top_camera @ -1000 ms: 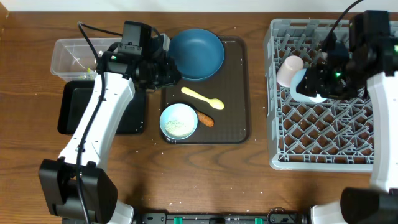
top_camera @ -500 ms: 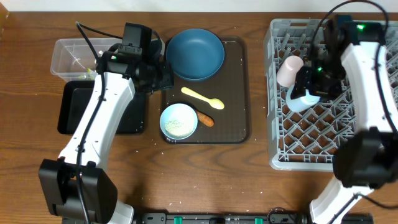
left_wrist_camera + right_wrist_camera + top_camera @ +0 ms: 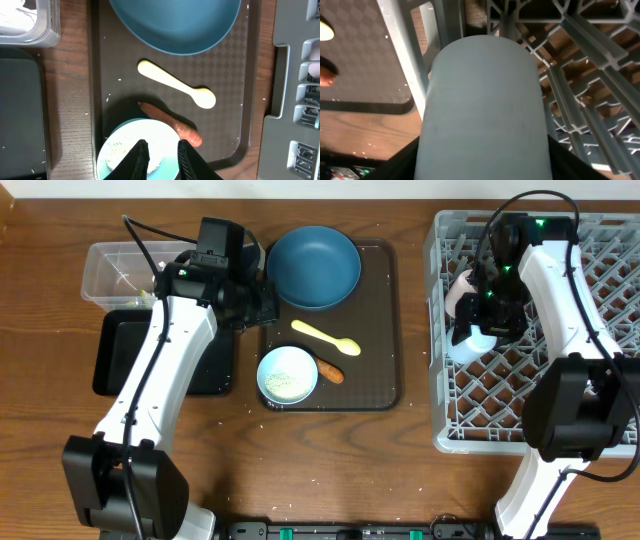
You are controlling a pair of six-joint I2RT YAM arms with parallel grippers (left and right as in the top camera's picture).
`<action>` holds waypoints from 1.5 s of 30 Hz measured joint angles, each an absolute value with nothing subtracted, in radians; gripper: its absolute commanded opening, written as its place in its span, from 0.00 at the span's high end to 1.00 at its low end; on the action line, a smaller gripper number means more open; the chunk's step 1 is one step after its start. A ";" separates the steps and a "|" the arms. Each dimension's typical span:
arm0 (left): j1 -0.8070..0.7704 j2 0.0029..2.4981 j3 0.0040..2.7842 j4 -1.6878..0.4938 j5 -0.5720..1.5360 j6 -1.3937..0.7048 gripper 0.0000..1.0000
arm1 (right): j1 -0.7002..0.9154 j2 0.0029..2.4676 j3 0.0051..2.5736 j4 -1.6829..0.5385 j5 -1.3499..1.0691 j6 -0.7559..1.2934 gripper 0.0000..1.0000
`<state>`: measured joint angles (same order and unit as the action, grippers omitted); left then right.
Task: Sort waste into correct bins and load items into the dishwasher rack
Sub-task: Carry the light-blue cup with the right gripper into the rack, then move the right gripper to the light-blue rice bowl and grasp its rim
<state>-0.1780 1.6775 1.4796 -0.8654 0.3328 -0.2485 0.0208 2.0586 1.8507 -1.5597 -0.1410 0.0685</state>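
No readable text, label or number anywhere.

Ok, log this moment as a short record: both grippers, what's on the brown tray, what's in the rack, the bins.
left gripper: open, holding nothing
right gripper: opening around pale blue cup, at dishwasher rack left side
serving tray: dark blue plate, yellow spoon, pale bowl with rice, orange-brown food piece
rack contents: pink cup
bins: clear tub, black tray, left of serving tray

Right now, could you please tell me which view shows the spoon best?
The left wrist view: the whole spoon lies large on the tray. Overhead shows it whole but small; right wrist catches only a sliver at its edge.
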 measured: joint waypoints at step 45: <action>-0.163 1.678 1.480 -0.985 0.171 -0.244 0.69 | 0.508 1.908 1.919 -1.209 -0.188 0.242 0.43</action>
<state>-0.1631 1.6775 1.4796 -0.9848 0.1715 -0.2443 0.5079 1.9079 1.9194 -1.2087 -0.1879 0.2420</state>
